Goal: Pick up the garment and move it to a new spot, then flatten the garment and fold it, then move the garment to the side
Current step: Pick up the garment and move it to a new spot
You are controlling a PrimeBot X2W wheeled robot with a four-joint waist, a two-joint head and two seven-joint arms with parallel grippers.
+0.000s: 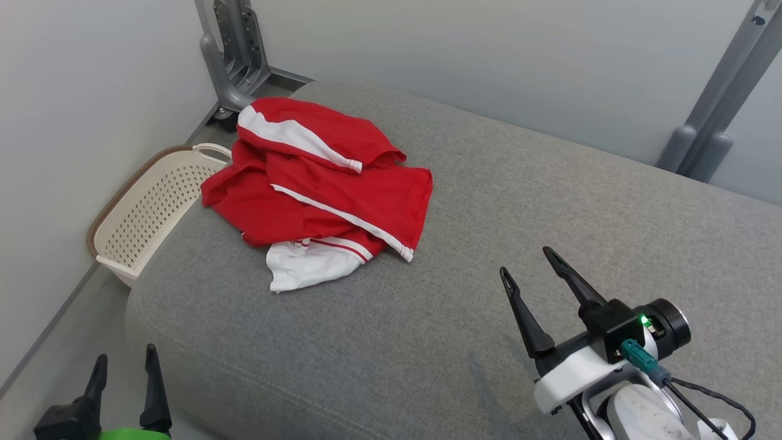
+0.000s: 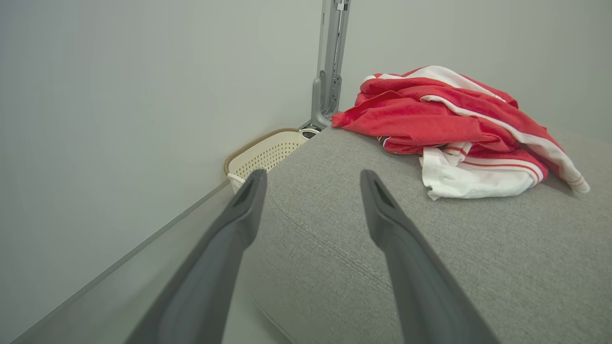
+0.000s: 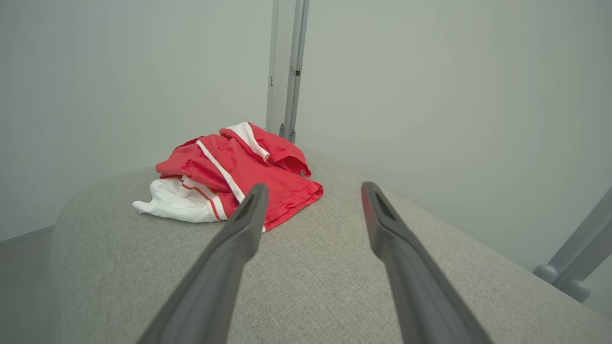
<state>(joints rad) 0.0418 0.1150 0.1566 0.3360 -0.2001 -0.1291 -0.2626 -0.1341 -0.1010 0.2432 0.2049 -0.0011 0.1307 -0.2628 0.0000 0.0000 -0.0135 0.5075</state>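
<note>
Over cushion (image 1: 489, 201) — right gripper (image 1: 525, 260) spread wide

Grey upholstered cushion (image 1: 550, 201), cream perforated basket (image 1: 153, 208) beside it, grey metal post (image 1: 235, 55)

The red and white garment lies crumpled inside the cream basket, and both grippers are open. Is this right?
Not inside: the head view shows the garment crumpled on the grey cushion; the basket stands beside it. The left gripper and right gripper are open.
</note>
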